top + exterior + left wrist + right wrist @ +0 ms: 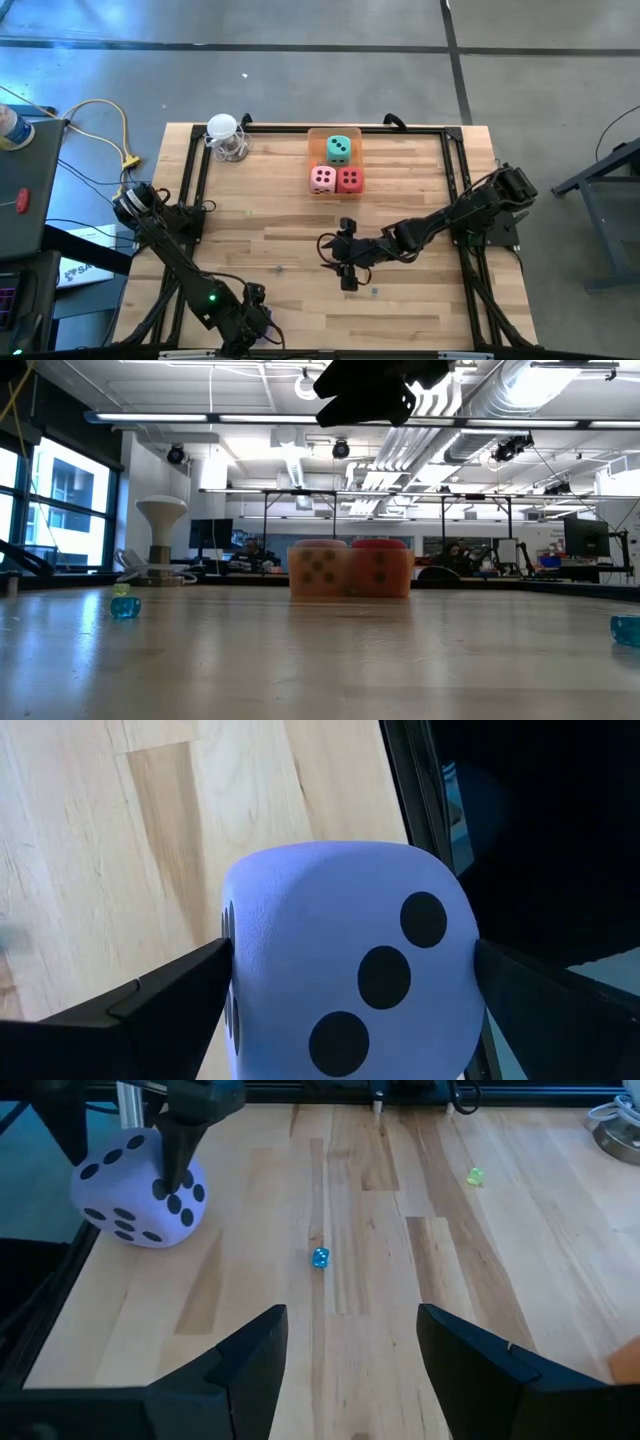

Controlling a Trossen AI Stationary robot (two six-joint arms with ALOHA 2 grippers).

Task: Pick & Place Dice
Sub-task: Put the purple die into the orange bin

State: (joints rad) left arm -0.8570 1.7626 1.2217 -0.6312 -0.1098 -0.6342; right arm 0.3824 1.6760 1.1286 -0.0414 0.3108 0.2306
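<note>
The left gripper's (350, 980) jaws stand open around a soft purple die (350, 970), three dark pips showing.

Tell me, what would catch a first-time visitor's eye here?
Probably the purple die, between the left gripper's open fingers at the table's near left edge. Next, the cluster at the far side: a teal-green die with the pink die and red die side by side before it. The right gripper hovers open mid-table, empty.
</note>
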